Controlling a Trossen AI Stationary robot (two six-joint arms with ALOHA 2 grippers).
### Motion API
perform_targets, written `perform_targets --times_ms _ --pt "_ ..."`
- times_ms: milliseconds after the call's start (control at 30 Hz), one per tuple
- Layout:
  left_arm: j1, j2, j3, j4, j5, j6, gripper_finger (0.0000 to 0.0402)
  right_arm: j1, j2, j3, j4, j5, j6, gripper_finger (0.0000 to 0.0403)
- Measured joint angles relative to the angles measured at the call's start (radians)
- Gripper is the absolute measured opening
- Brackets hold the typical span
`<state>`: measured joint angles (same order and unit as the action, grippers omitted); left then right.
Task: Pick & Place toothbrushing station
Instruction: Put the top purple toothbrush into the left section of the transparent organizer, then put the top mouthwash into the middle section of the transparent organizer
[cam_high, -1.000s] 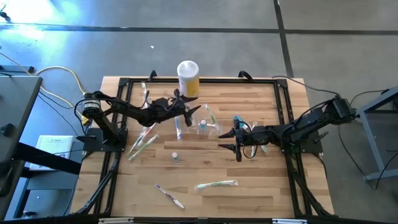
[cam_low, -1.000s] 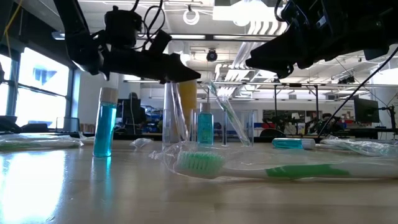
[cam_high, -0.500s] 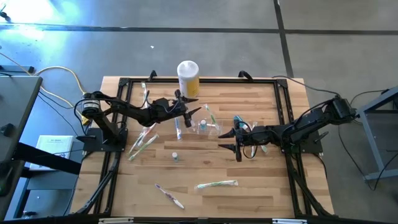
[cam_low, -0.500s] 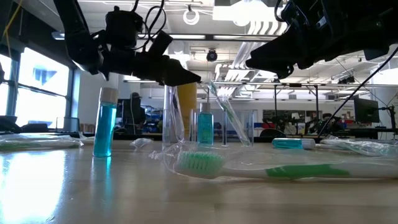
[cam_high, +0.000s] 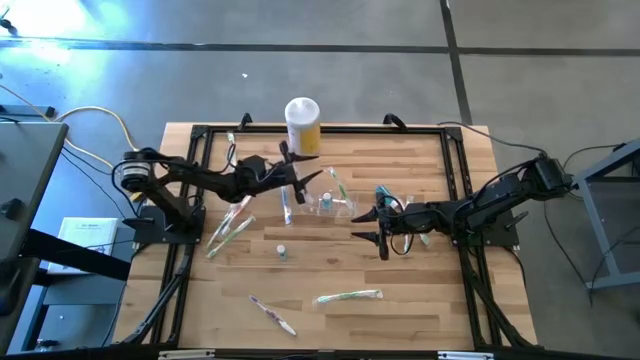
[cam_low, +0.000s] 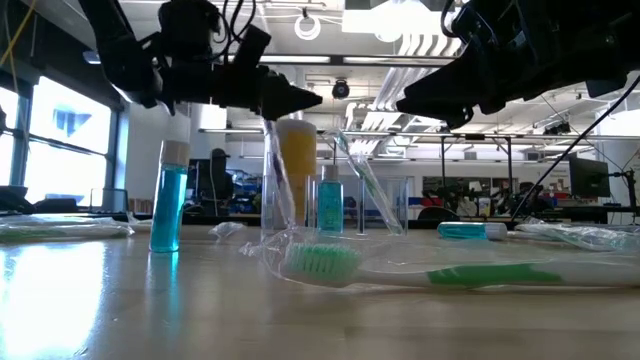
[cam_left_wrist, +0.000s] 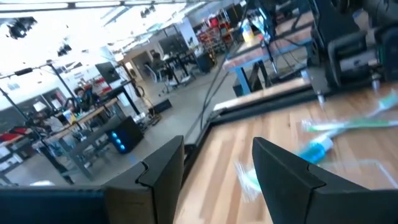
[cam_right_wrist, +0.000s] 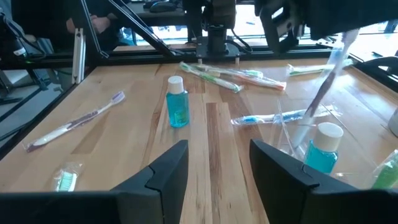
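Nearest us on the counter (cam_high: 400, 320), a green toothbrush (cam_high: 348, 296) lies lengthwise from 9 to 3 o'clock. Farther back, the clear holder (cam_high: 327, 202) stands mid-counter. Left fingers (cam_high: 312, 176) hover above it, parted and empty; right fingers (cam_high: 366, 226), likewise, at its 4 o'clock. The low view shows a brush leaning inside.

The left end effector (cam_left_wrist: 217, 171) hangs with its two dark fingers (cam_left_wrist: 283, 174) apart and nothing between them. Past them lies the wooden bench (cam_left_wrist: 348, 134), with a small blue-filled bottle (cam_left_wrist: 318, 149) on its side, a wrapped green toothbrush (cam_left_wrist: 348, 124) just beyond it, and a blurred clear wrapper (cam_left_wrist: 247, 177) nearer the fingers. The other arm's dark base (cam_left_wrist: 348, 43) stands at the bench's far edge. Workbenches (cam_left_wrist: 81, 134) fill the room behind.
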<state>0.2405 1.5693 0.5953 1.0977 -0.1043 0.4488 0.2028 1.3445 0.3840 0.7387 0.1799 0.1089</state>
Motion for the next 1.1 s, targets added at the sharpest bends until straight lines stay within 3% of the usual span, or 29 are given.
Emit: perform_targets --times_ms 233,433,600,933,1100 --pt "-0.010 -0.081 0.000 -0.087 -0.007 0.022 0.0187 0.000 0.000 0.000 -0.021 0.000 0.000 0.0162" --pt "-0.076 -0.240 0.000 -0.352 -0.092 0.071 0.0187 0.000 0.000 0.000 -0.075 0.004 0.018 0.0162" --pt "-0.156 -0.405 0.000 -0.592 -0.096 0.057 0.0187 0.000 0.000 0.000 -0.107 0.029 0.004 0.0162" --pt "-0.215 -0.642 0.000 -1.120 -0.092 -0.126 0.0187 0.000 0.000 0.000 -0.196 0.145 0.010 0.0162" --pt "-0.215 -0.658 -0.001 -1.223 -0.089 -0.202 0.0187 0.000 -0.002 0.000 -0.240 0.233 0.028 0.0162"
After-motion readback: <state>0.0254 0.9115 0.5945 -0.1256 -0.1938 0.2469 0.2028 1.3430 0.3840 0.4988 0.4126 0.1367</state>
